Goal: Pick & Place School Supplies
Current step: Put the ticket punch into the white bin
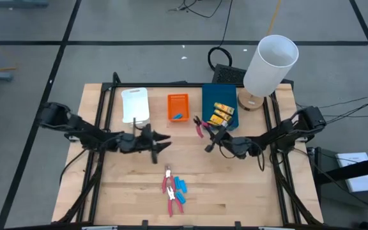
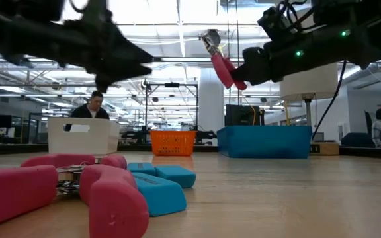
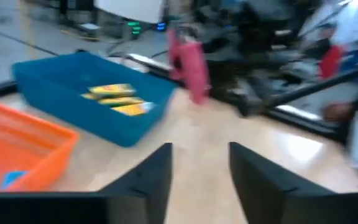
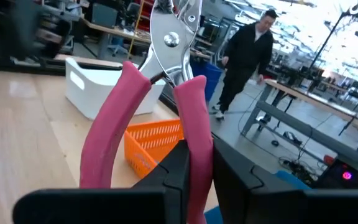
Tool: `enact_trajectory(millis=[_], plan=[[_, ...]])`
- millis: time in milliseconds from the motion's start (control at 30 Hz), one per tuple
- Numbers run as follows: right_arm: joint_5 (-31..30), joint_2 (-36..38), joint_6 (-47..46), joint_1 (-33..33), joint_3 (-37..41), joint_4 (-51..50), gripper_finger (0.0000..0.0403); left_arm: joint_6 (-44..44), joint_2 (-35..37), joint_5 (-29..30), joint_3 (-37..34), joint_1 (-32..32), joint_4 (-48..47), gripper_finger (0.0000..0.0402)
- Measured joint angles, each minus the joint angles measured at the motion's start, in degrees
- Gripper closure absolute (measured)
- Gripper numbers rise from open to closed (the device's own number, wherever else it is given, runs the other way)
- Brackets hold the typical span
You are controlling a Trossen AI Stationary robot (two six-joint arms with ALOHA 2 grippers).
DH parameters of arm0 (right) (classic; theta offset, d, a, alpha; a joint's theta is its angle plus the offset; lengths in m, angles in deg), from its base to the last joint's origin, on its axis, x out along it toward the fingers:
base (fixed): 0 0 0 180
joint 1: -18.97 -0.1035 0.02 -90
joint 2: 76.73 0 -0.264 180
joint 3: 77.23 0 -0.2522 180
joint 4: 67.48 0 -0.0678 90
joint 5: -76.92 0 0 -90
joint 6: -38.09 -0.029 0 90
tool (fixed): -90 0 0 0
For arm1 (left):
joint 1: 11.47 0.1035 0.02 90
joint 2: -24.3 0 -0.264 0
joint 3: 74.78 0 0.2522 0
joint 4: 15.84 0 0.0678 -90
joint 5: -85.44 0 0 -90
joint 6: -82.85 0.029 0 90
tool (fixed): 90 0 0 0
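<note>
My right gripper (image 1: 211, 144) is in the air near the blue tray (image 1: 209, 96), shut on pink-handled pliers (image 1: 200, 128). The blue tray holds yellow packets (image 1: 223, 114). My left gripper (image 1: 160, 144) is open over the table's middle and touches nothing; its wrist view faces the blue tray (image 3: 135, 127) and the held pliers (image 3: 188, 62). Two more pink-handled pliers (image 1: 170, 180) (image 1: 174, 202) and light-blue pieces (image 1: 181, 186) lie flat on the near part of the table. The orange tray (image 1: 178, 101) holds a light-blue piece (image 1: 178, 117). My right gripper pinches one pink handle (image 4: 194, 134) of the pliers between its two fingers (image 4: 174, 177). The fingers lie along it, coming from the table's right. The other handle (image 4: 107, 124) stands free outside the fingers. The pliers are lifted clear, metal head (image 2: 210, 39) tilted up, away from the gripper.
A white tray (image 1: 135, 104) stands left of the orange tray along the far side. A white lamp (image 1: 270, 64) on a wooden base stands at the far right corner. Bare wood lies between the grippers and the near items. People are in the room beyond.
</note>
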Motion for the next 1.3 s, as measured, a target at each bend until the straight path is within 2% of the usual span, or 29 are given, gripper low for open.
enact_trajectory(millis=[67,167,367,633,1300], plan=[[0.1,-0.9,1.7,-0.1,-0.7,0.7,0.0361,0.6,-3.1,1.6,2.3,1.6,-0.5,0.0196],[-0.1,-1.7,4.7,-0.4,-2.0,3.0,0.036,-1.7,-7.2,0.2,6.1,3.9,-0.4,0.015],[-1.7,-2.0,9.8,-0.4,-4.8,3.3,0.036,-4.7,-14.0,-4.8,14.3,6.4,-0.3,0.0109],[-1.9,-2.0,11.2,-0.4,-4.8,2.8,0.036,-2.5,-16.7,-5.4,20.4,6.5,-0.4,0.0103],[-1.3,-2.0,11.0,-0.4,-4.8,4.6,0.036,-3.7,-16.6,-5.6,24.5,9.4,-6.2,0.0103]])
